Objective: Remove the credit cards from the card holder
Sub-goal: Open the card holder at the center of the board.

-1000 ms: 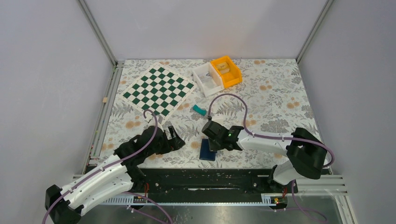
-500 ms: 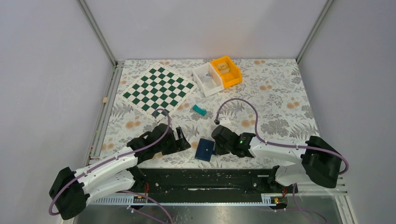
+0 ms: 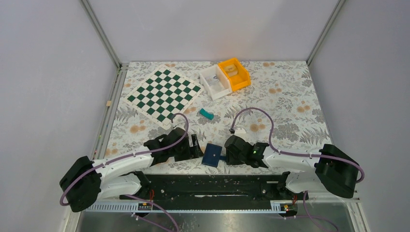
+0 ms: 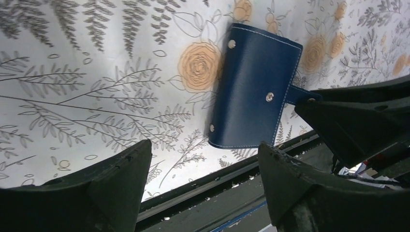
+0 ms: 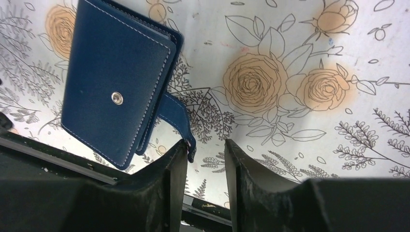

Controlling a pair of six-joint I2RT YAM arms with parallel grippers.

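Card holder (image 3: 212, 154) lies folded shut on floral table (image 3: 290, 106), snap stud up, strap tab (image 5: 175, 118) unfastened and trailing off its right edge. Chessboard (image 3: 163, 93) sits well beyond the holder, to its left.

Right gripper (image 5: 205, 145) is low, just right of the holder. Its fingers (image 5: 159, 183) are parted only narrowly, and the tab's tip reaches the mouth of that gap beside one finger, not pinched.

Left gripper (image 4: 202, 147) is just left of the holder, jaws spread wide, grasping nothing, holder lying ahead of the opening.
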